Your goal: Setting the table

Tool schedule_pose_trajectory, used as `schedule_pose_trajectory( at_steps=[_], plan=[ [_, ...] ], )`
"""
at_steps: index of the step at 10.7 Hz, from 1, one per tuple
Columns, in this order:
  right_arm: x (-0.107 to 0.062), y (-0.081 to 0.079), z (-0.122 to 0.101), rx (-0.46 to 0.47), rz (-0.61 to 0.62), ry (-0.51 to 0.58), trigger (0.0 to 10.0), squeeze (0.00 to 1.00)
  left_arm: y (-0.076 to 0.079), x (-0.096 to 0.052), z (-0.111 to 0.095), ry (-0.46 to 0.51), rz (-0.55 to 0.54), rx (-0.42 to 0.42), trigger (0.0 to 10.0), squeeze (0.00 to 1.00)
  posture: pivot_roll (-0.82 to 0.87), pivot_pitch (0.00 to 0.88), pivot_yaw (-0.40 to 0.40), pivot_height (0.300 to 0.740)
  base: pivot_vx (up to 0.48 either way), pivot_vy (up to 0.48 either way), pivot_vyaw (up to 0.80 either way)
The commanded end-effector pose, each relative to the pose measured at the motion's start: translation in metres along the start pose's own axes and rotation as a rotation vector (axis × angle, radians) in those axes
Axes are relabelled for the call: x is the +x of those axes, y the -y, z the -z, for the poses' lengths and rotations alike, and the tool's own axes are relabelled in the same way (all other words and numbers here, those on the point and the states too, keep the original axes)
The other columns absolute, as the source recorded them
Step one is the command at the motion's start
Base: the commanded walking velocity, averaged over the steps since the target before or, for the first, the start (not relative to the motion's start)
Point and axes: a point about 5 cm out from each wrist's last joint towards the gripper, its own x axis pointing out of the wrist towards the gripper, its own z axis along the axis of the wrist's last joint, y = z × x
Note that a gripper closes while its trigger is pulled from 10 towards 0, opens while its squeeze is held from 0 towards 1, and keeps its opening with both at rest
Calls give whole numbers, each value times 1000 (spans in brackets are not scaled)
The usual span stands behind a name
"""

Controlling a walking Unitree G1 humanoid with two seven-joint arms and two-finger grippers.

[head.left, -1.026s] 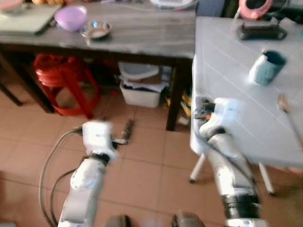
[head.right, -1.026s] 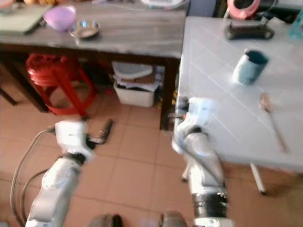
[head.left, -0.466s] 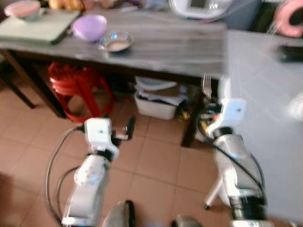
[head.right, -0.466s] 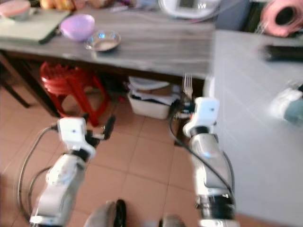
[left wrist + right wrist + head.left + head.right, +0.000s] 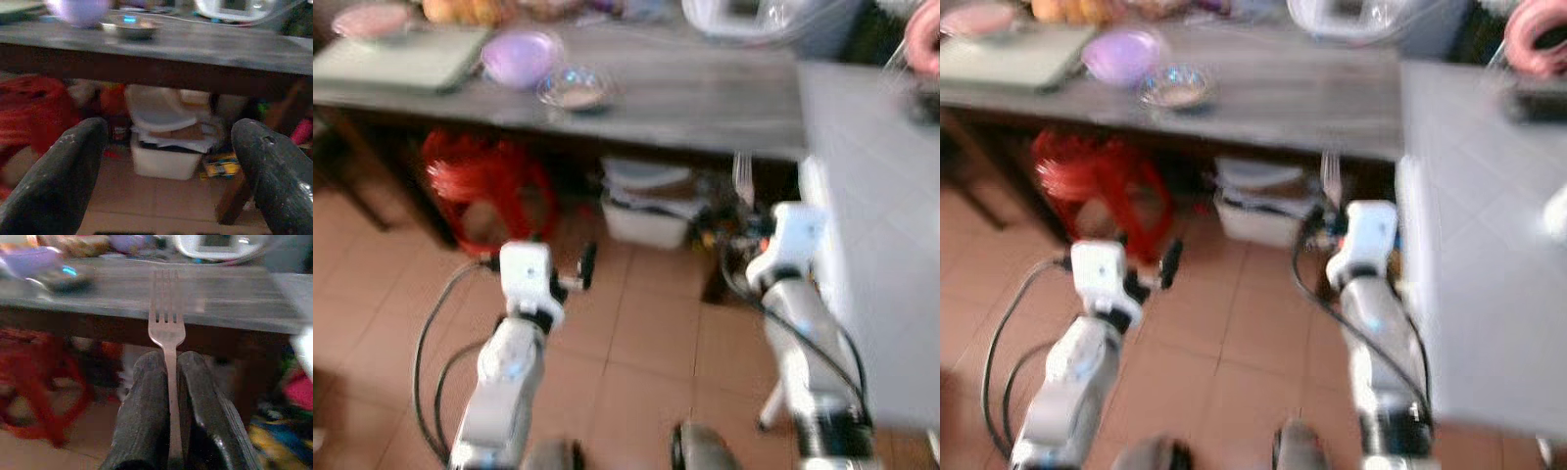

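pinching a fork level between closed fingers, the right claw hangs in front of the dark wooden table's edge, tines forward. the left claw gapes wide and empty. on the table sit a purple bowl and what looks like a small metal dish.

Two tables: one dark wooden table and one white table. One fork, clamped between the fingers of the right hand. Two hands in all; the left hand is spread wide. Three bowls: one purple bowl, one small metal bowl and one pink bowl. One red stool. One white bin.
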Motion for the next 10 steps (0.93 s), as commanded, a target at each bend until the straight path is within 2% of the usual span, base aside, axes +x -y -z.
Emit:
schedule_pose_trajectory(
  at_steps=[1, 3, 9, 10],
  plan=[
    [0, -1, -6, -13, -10, 26, 10000, 0, 2, 1, -4, 17, -1, 8, 10000, 0, -52, 147, 34, 740, 442, 0, 0],
    [-1, -2, -6, -16, -13, 26, 10000, 0, 9, 0, -3, 18, 16, -4, 10000, 0, -57, 148, 36, 740, 450, 0, 0],
    [-5, -2, -6, -15, -7, 31, 10000, 0, 10, -1, -3, 19, 15, -23, 10000, 0, -57, 146, 37, 740, 456, 0, 0],
    [-6, -4, -5, -19, -8, 32, 10000, 0, 9, -1, -3, 22, 15, -27, 10000, 0, -57, 147, 38, 740, 461, 0, -663]
  ],
)
